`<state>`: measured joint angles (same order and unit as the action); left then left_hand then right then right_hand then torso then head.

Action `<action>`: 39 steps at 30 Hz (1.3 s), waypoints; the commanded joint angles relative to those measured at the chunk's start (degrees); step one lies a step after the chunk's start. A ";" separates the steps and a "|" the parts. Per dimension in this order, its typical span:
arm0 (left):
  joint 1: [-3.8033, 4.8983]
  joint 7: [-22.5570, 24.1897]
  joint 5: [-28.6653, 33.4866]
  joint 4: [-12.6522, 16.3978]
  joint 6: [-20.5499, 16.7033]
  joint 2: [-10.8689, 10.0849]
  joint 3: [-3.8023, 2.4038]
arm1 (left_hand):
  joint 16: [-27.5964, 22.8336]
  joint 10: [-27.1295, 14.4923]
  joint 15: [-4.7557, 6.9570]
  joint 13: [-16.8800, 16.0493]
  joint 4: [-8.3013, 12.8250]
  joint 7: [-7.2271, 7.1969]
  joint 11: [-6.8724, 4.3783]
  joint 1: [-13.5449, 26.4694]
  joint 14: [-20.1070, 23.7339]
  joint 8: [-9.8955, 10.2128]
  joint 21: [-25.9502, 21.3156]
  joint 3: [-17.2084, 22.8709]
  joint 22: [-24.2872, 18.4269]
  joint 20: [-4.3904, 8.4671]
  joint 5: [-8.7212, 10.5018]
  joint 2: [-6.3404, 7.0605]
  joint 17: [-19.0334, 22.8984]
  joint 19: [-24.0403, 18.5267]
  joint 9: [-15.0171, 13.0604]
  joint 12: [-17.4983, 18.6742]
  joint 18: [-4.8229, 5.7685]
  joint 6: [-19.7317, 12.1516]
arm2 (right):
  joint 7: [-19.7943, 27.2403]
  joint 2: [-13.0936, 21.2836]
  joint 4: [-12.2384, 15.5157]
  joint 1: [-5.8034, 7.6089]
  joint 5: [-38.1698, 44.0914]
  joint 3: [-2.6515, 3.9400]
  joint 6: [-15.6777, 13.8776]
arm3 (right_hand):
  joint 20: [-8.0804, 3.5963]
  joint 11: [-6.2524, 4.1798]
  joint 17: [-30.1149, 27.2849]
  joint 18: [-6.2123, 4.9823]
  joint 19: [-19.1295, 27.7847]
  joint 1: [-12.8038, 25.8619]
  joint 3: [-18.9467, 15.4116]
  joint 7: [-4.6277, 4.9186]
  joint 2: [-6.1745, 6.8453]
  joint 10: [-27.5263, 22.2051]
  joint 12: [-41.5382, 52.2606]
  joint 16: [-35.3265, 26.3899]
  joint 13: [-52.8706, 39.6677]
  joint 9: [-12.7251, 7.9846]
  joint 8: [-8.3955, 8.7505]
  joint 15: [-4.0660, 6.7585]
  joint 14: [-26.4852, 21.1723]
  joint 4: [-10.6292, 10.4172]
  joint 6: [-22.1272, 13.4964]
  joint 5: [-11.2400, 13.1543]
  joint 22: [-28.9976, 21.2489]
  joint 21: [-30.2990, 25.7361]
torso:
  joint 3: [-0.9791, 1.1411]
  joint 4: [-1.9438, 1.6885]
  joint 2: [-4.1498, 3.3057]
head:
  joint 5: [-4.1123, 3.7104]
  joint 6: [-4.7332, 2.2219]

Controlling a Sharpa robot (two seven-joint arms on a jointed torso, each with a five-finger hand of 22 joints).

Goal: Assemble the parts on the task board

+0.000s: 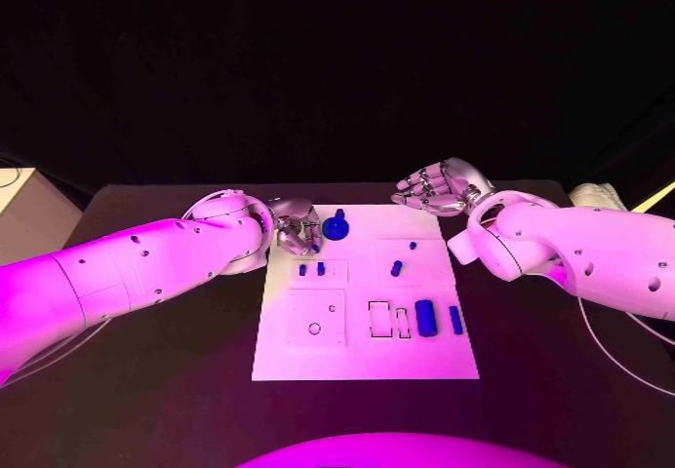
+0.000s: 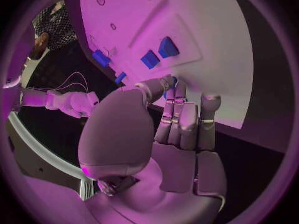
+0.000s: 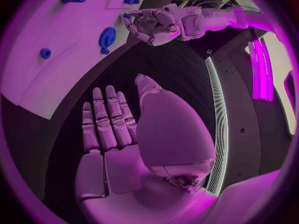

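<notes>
While white, task board (image 1: pixel 369 336) carries blue parts (image 1: pixel 425 318).

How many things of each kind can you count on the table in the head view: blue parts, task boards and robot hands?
blue parts: 7, as far as the head view shows
task board: 1
hands: 2, the left hand and the right hand
Total: 10
</notes>
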<state>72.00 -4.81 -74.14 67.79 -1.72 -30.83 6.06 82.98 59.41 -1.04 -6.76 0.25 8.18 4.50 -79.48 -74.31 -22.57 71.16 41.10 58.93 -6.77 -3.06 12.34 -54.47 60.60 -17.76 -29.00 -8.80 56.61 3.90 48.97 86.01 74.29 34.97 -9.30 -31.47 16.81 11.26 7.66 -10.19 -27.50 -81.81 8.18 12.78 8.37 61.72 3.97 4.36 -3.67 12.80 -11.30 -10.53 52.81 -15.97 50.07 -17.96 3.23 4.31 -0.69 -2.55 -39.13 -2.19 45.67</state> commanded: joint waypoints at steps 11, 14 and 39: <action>-0.23 -0.06 -0.19 -0.03 -0.01 -0.33 0.28 | -0.31 -0.32 -0.78 0.14 0.94 1.04 1.08 1.01 0.90 3.29 -0.66 -0.45 -0.54 -0.78 -0.08 1.04 0.68 -0.69 0.64 2.71 0.66 -3.44 | 0.61 0.05 -0.01 0.00 0.24 0.01 0.79 | -0.01 -0.04 -0.05 0.60 0.06 -0.05 0.18 1.65 0.00 0.24 -0.16 -0.20 0.03 -0.05 0.19 -0.07 -0.49 -0.01 0.28 -0.25 0.00 -0.13 | -0.01 -0.01 0.08 | 0.12 -0.07; -0.23 0.34 0.04 0.09 -0.60 -0.46 0.29 | -0.30 -0.41 -0.89 0.08 0.93 1.07 1.12 1.47 1.04 4.46 -0.77 -0.74 -0.58 -1.02 -0.07 1.58 0.94 -0.71 0.90 3.32 0.63 -5.08 | 0.61 0.08 -0.04 -0.01 0.24 0.01 0.78 | -0.01 -0.04 -0.05 0.60 0.06 -0.05 0.18 1.65 0.00 0.24 -0.16 -0.20 0.03 -0.05 0.19 -0.07 -0.49 -0.01 0.28 -0.25 0.00 -0.13 | -0.02 -0.06 0.08 | 0.10 -0.08; -0.30 -0.15 0.52 0.78 -1.62 -2.67 0.18 | -0.64 -0.81 -1.01 -0.38 0.77 1.11 1.19 1.88 2.23 7.00 -1.79 -1.73 -1.68 -1.28 -0.06 2.03 2.89 -1.60 1.35 4.46 0.36 -9.15 | -1.26 0.59 -1.18 -0.01 5.84 0.01 4.19 | -0.84 -0.65 0.94 -0.48 -16.81 -3.44 3.94 0.90 0.33 -1.42 -0.31 3.64 0.08 -0.43 0.66 1.67 5.65 2.44 0.39 1.82 2.67 5.91 | -0.06 0.01 0.10 | -0.13 -0.34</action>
<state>71.70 -4.86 -74.03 68.32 -2.91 -33.23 6.32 82.58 58.69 -2.08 -7.05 1.03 9.30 5.66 -77.77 -72.45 -15.86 69.55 39.67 57.29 -8.10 -3.01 14.06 -51.53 59.27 -16.49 -24.80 -8.80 47.71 3.52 49.38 85.10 74.30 36.21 -9.31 -30.40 16.14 10.74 8.41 -10.19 -42.26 -84.61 11.46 12.78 8.66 60.57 3.97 7.42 -3.67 12.42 -10.96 -9.13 57.61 -13.94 50.06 -16.58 5.58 9.35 -0.72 -2.58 -39.10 -2.11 45.41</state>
